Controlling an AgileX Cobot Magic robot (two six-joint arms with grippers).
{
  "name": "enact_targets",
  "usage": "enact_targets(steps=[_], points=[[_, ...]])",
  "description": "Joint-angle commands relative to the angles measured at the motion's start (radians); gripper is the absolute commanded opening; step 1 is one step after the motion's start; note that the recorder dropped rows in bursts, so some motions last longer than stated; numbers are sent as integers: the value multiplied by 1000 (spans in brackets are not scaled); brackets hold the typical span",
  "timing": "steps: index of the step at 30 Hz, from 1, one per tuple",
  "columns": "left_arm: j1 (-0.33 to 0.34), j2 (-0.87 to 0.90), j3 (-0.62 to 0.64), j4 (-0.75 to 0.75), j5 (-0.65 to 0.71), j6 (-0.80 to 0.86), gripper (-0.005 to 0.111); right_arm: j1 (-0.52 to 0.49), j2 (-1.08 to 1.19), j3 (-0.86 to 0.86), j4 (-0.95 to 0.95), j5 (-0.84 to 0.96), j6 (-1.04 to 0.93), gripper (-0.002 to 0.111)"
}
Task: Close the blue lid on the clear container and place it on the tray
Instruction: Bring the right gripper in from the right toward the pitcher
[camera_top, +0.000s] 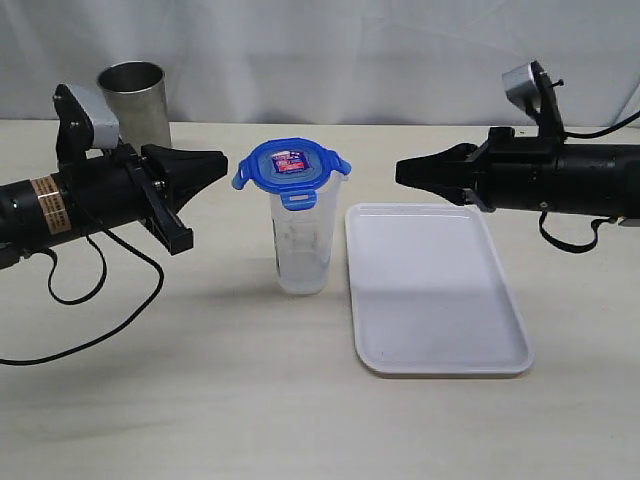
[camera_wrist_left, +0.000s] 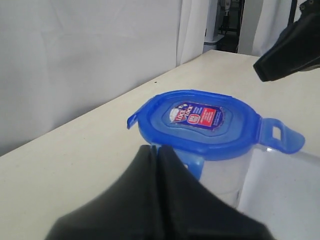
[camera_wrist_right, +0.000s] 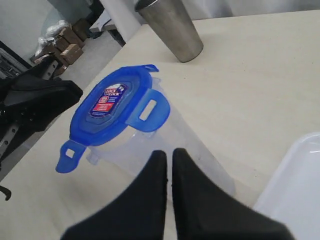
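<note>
The clear container (camera_top: 302, 240) stands upright on the table, just left of the white tray (camera_top: 435, 290). The blue lid (camera_top: 291, 166) rests on its rim with its snap flaps sticking outward; the red-and-white sticker faces up. My left gripper (camera_top: 224, 162) hovers at lid height just left of the lid, shut and empty, its tips close to a flap (camera_wrist_left: 192, 161). My right gripper (camera_top: 400, 172) hangs to the right of the container, above the tray's far left corner, shut with nothing in it. The lid (camera_wrist_right: 112, 112) and container (camera_wrist_right: 165, 150) lie beyond the right fingertips (camera_wrist_right: 161, 156).
A shiny steel cup (camera_top: 133, 102) stands at the back left behind the left arm. Black cables (camera_top: 100, 300) loop on the table under the left arm. The tray holds nothing.
</note>
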Motion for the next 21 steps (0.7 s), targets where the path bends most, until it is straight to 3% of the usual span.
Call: enact_targets(steps=[1,7,21], points=[[-31,7,-6,-39,-13,23,0,-5,48,-10,25,24,-70,4],[-60,7,-37,-37,76,26,0,-5,65,-14,25,14,-114,4],[-65,7,-65,-37,82,24,0,-5,65,-15,25,20,-167,4]])
